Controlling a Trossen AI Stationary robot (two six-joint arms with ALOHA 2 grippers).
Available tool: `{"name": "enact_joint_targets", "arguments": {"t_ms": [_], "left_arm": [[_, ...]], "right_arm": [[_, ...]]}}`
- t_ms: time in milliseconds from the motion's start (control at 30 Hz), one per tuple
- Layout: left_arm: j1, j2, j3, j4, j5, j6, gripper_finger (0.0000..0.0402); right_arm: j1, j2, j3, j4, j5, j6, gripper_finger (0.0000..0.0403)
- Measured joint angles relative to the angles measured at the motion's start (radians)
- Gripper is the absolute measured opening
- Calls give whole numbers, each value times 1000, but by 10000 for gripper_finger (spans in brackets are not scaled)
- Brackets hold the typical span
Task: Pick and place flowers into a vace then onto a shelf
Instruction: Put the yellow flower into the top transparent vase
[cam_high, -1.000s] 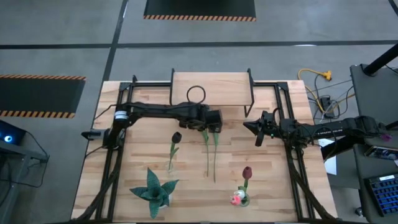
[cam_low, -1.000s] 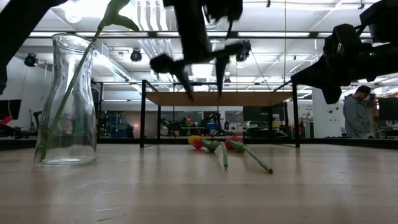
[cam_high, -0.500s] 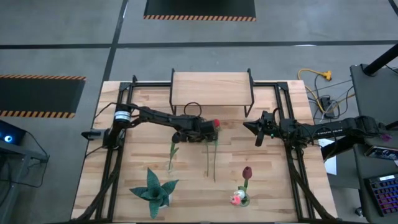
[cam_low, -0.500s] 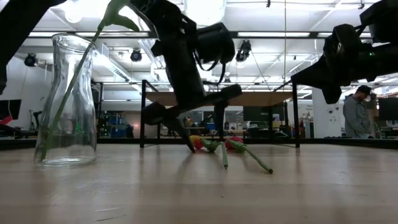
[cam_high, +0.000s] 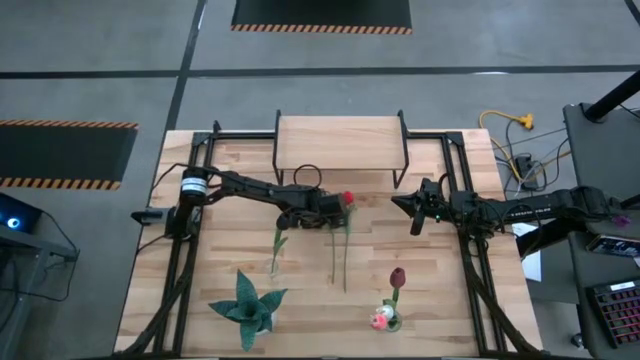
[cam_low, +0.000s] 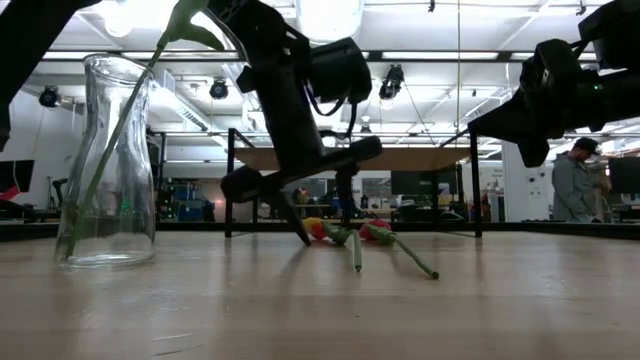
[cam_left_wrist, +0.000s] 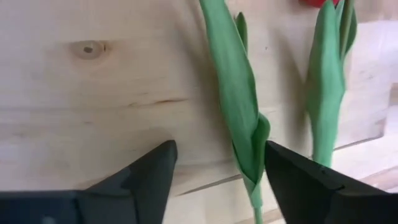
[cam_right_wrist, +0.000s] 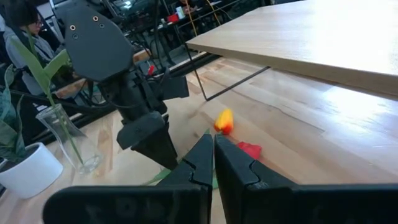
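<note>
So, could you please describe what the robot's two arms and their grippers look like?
Both arms are dark, slim and jointed. The left arm carries a white band near its base and black cables. Each ends in two dark, wedge-shaped fingers, as on the left gripper and the right gripper.

Two green-stemmed tulips flat on table before light-wood shelf

Grey concrete floor with hazard-striped black mats; bright ceiling lights overhead.
</note>
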Motion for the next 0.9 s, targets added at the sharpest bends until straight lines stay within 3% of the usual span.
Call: {"name": "enact_joint_targets", "arguments": {"t_ms": [333,467,667,900], "left_arm": [[3,4,0,-34,22,91,44],[5,3,-3,-47,31,129,6],[5,6,18,-52,43,163,24],[6,8,41,-57,53,221,133]], "right_arm": [[0,0,0,-1,0,0,8],[0,0,0,-1,0,0,8],[0,0,0,-1,-1,0,8],[0,0,-1,-1,-1,0,8]]}}
